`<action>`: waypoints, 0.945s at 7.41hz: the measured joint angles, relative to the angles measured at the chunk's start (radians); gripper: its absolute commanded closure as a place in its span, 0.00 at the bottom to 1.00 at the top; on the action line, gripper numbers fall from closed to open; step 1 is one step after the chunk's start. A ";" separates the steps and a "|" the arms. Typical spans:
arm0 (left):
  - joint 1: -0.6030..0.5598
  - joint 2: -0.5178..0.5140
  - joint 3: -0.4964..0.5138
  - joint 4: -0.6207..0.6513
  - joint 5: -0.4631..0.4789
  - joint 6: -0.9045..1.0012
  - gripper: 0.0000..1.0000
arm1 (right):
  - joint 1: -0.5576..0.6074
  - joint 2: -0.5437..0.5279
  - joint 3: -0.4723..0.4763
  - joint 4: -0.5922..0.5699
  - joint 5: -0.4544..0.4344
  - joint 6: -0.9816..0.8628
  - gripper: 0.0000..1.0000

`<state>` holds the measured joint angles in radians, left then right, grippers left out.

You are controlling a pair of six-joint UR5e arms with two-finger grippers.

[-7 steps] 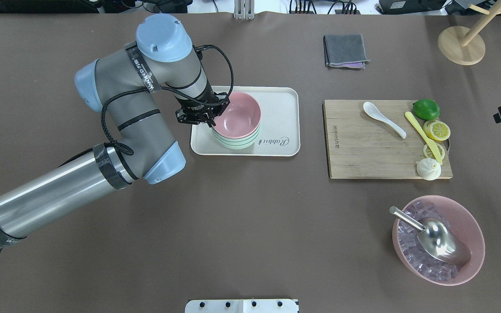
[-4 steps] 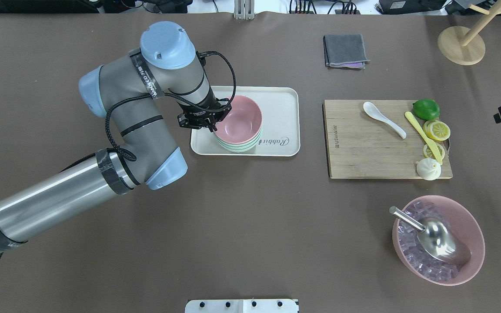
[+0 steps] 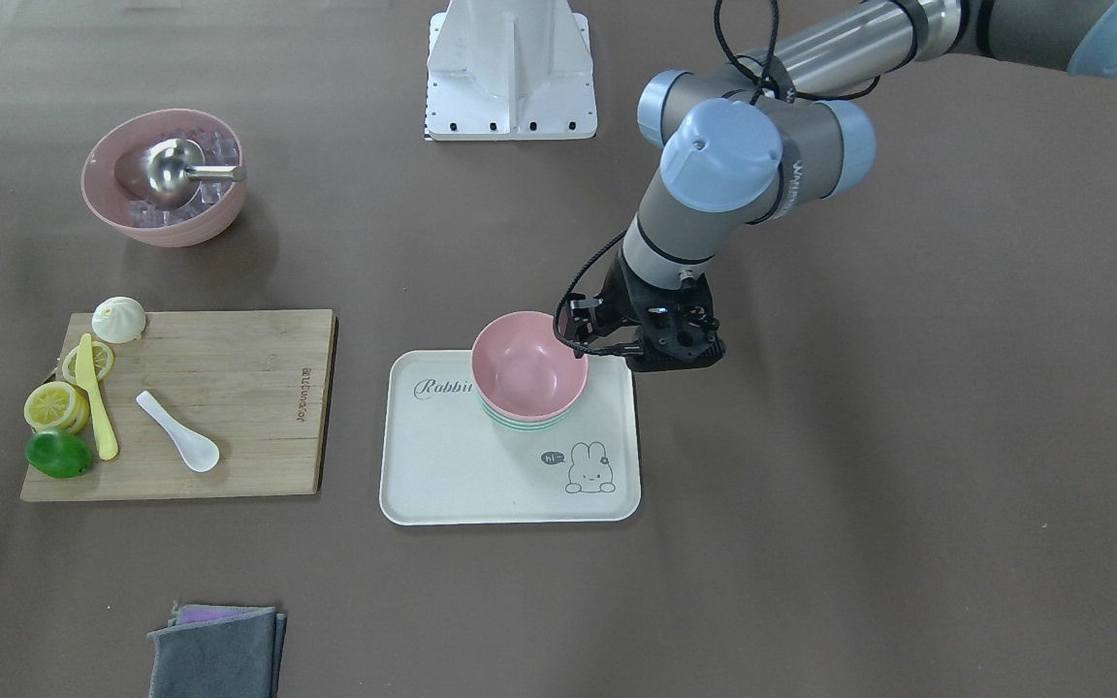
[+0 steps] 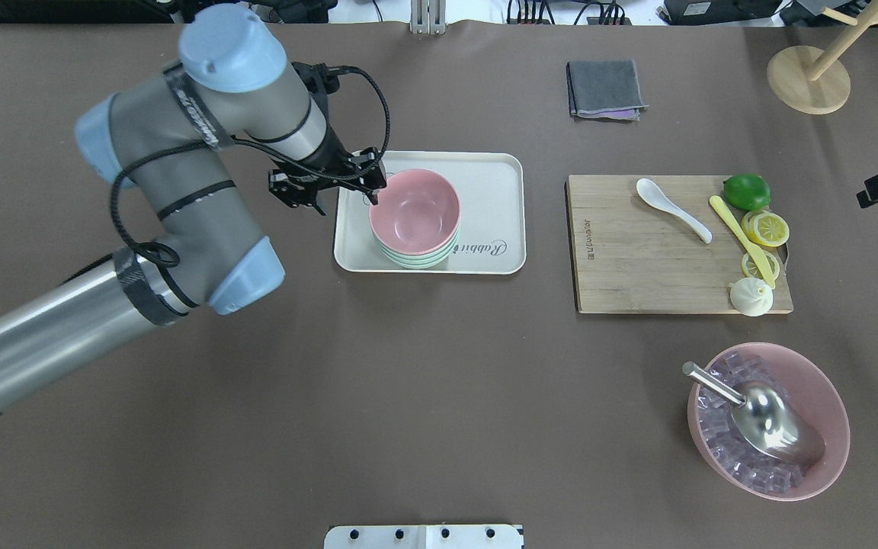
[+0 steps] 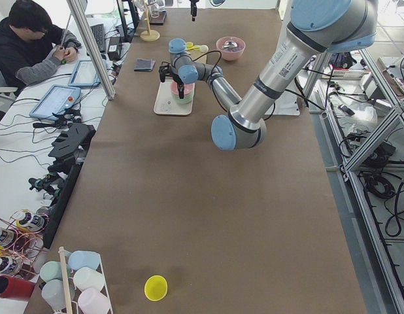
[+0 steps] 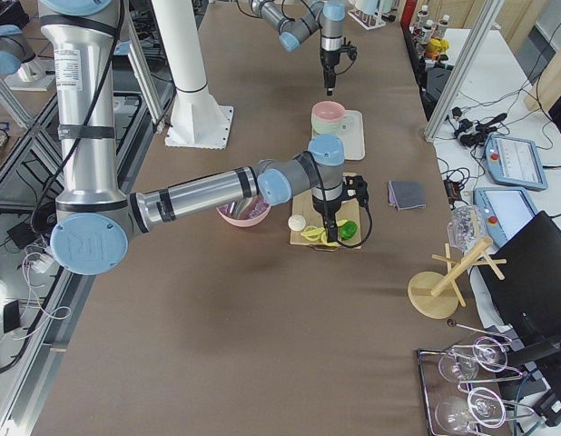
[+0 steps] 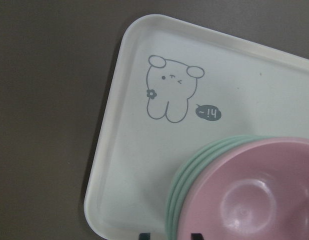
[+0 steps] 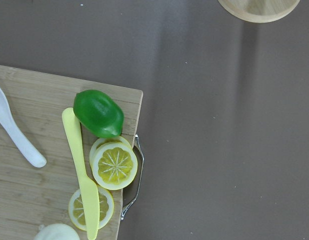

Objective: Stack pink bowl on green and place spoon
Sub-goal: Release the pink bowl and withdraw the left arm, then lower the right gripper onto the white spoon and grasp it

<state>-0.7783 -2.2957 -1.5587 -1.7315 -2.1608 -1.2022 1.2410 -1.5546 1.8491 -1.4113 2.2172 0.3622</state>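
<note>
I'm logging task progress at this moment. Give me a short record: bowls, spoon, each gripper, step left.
pink bowl: nested on the green bowls, on the tray
spoon: lying on the cutting board, not held
left gripper: jaws open, beside the pink bowl's rim, empty
right gripper: near the cutting board; open or shut unclear
step left: spoon placement
</note>
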 measured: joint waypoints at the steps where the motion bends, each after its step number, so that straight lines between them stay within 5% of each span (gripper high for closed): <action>1: -0.081 0.066 -0.064 0.031 -0.078 0.110 0.02 | -0.011 0.025 -0.009 0.000 -0.002 -0.002 0.00; 4: -0.356 0.329 -0.174 0.105 -0.215 0.623 0.02 | -0.062 0.112 -0.036 0.001 -0.005 -0.036 0.00; 7: -0.632 0.578 -0.122 0.111 -0.309 1.164 0.02 | -0.134 0.166 -0.053 0.006 -0.023 -0.199 0.00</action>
<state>-1.4101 -1.7179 -1.6805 -1.6200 -2.4695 -0.0385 1.1067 -1.3886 1.7965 -1.4049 2.1942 0.1635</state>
